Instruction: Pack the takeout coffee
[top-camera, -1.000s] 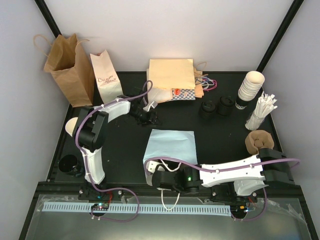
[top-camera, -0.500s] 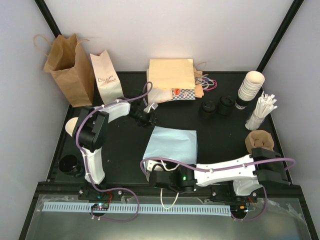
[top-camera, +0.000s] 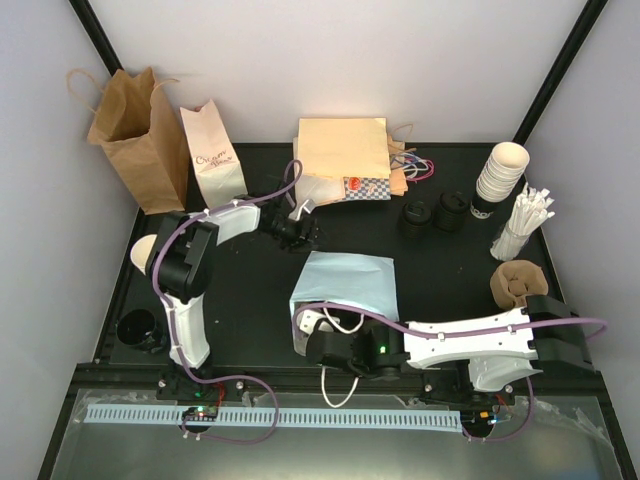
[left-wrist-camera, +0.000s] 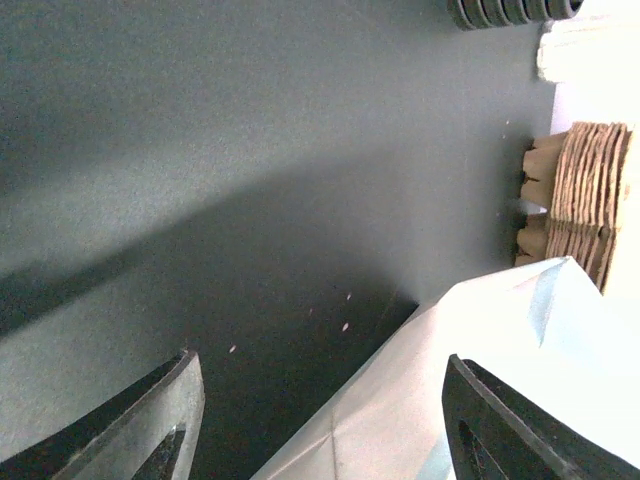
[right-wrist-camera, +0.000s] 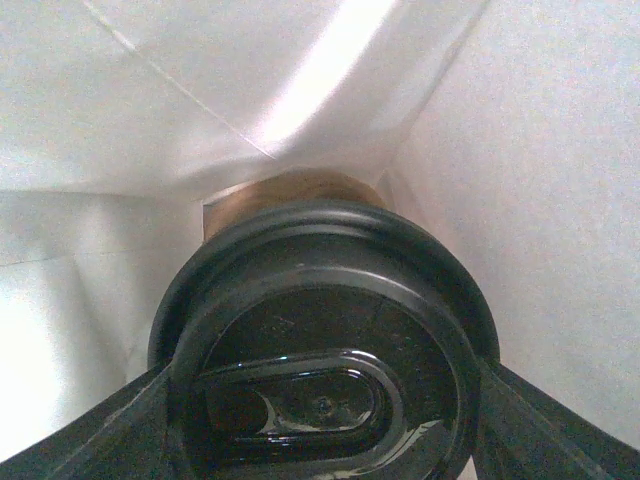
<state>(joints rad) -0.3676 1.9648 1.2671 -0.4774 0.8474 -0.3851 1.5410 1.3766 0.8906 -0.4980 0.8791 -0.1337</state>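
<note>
The takeout coffee (right-wrist-camera: 320, 370) sits deep inside the light blue bag (top-camera: 345, 285), grasped by the right jaws. The right wrist view looks straight onto its round black plastic lid, which is glossy, with a raised rim and an oval sip tab. Dark fingers (right-wrist-camera: 545, 425) close in on the lid at both lower corners. Around it the bag's inside is smooth white paper, creased along its fold lines. A tan band shows just past the lid; what it is I cannot tell.

None of that shows from overhead. There the right arm (top-camera: 480, 340) stretches leftward along the near edge with its tip buried in the bag's open mouth, and a white cord handle (top-camera: 340, 395) loops out. The bag lies on the matte black surface (top-camera: 240, 300).

The left jaws are released, spread wide by the bag's far left corner. The left wrist view shows grey wedge-shaped fingers (left-wrist-camera: 150, 420) apart and a crisp pale-blue fold of the bag rising beside the right-hand one. Beyond are pale specks on the surface, a ribbed stack of corrugated brown sleeves (left-wrist-camera: 590, 200) and the ridged edges of loose black lids (left-wrist-camera: 510, 10). Only the overhead view takes in the upright kraft bag (top-camera: 135, 135), the white printed bag (top-camera: 212, 155) and the nested cream cups (top-camera: 500, 175).
</note>
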